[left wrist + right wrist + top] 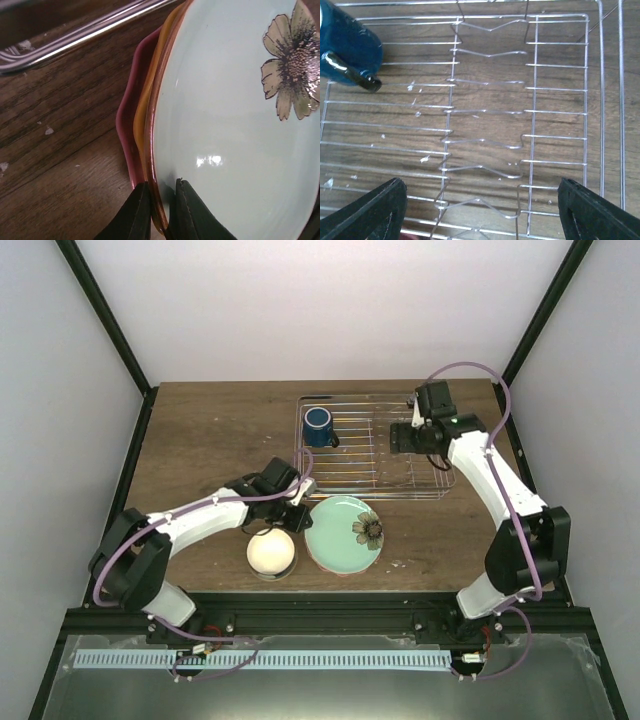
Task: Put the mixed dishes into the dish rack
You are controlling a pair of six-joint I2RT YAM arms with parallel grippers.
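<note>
From above, the dish rack (375,445) sits at the far right of the surface (200,440), with the dark blue mug (319,426) in its left end. The mint-green plate (345,533) lies just in front of the rack, close beside the cream-white bowl (271,552).

Left wrist: the left pincer (161,192) pinches the mint-green plate's rim between its 2 fingers. The pink-red plate (131,130) peeks out underneath.

Right wrist: the right pincer (482,210) hangs wide open over bare rack slots, with the mug at the top-left corner.

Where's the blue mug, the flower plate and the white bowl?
blue mug (319,425): top view, on its upturned base, in the rack.
flower plate (335,532): top view, on its plain green face.
white bowl (271,552): top view, on the middle of its cream surface.
</note>
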